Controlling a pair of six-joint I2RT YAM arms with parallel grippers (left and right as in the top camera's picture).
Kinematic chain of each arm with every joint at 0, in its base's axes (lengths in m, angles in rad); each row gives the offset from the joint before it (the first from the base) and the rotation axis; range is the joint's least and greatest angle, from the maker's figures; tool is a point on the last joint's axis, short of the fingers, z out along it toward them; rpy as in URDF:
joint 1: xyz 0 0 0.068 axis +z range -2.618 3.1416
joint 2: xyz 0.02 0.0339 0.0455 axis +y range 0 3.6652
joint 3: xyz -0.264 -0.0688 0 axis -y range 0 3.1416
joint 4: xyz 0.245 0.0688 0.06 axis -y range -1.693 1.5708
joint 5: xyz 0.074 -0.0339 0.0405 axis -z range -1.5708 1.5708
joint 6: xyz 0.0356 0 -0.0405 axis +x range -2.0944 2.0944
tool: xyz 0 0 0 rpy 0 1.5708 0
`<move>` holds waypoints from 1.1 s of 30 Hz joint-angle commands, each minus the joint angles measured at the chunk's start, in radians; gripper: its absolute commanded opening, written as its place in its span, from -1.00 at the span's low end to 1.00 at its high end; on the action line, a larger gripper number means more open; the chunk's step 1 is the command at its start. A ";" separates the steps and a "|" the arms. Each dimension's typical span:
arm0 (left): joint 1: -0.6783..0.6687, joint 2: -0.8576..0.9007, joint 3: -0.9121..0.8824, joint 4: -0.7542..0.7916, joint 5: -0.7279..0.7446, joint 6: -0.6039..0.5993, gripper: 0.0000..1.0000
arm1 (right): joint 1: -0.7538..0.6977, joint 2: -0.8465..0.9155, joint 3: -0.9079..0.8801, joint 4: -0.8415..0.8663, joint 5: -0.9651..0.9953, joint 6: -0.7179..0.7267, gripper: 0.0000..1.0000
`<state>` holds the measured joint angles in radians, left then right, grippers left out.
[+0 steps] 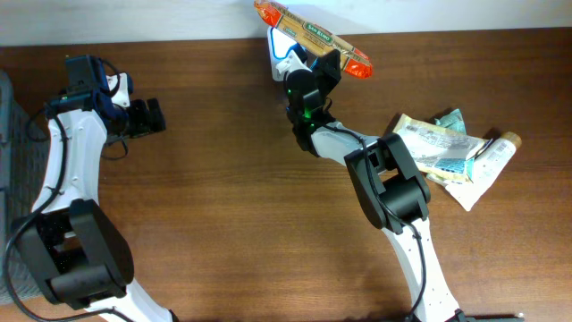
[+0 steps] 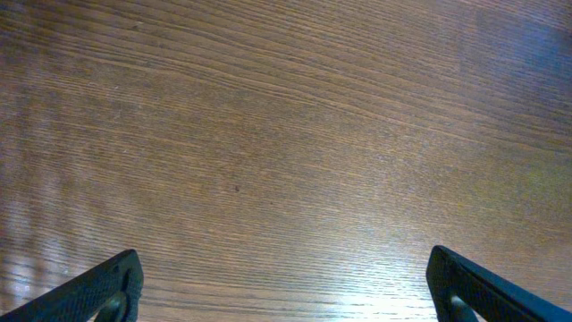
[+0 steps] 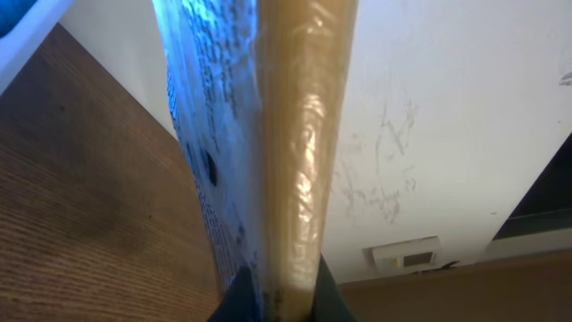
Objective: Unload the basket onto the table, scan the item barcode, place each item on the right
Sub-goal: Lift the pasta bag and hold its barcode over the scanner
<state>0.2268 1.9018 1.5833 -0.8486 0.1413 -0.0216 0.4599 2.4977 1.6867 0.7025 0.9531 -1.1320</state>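
My right gripper [image 1: 323, 64] is shut on the item, a flat packet [image 1: 313, 38] with orange ends and a green label. It holds the packet up over the table's far edge. The right wrist view shows this packet [image 3: 304, 134] edge-on, rising from between the shut fingers [image 3: 239, 300]. Its left face, printed with small text, is lit blue. A white and blue device [image 1: 282, 55] sits just left of the gripper, under the packet. No barcode can be made out. Far to the left, my left gripper [image 1: 147, 116] stands open over bare wood [image 2: 286, 134], with nothing between its fingertips [image 2: 116, 277].
A loose pile of packets [image 1: 438, 148] and a tube [image 1: 496, 152] lie at the right of the table. A grey object [image 1: 4, 134] sits at the left edge. A white wall [image 3: 447, 107] runs behind the table's far edge.
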 commanded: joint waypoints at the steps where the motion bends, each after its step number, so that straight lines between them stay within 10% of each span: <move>1: 0.005 0.000 0.012 0.002 -0.001 0.015 0.98 | 0.021 -0.024 0.038 0.102 0.003 -0.010 -0.92; 6: 0.005 0.000 0.012 0.002 -0.001 0.016 0.98 | 0.051 -0.082 0.038 0.545 0.016 -0.321 -0.92; 12: 0.005 0.000 0.012 0.002 -0.001 0.016 0.98 | 0.059 -0.283 0.038 0.583 0.109 -0.346 -0.92; 18: 0.005 0.000 0.012 0.002 -0.001 0.015 0.98 | 0.144 -0.713 0.038 -0.264 0.303 0.119 -0.92; 26: 0.005 0.000 0.012 0.002 -0.001 0.016 0.98 | 0.193 -0.906 0.038 -0.602 0.641 0.320 -0.92; 33: 0.006 0.000 0.012 0.002 -0.001 0.015 0.98 | 0.193 -0.914 -0.007 -1.061 0.458 0.462 -0.92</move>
<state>0.2268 1.9018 1.5833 -0.8482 0.1417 -0.0219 0.6487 1.6073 1.6852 -0.2333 1.5185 -0.8143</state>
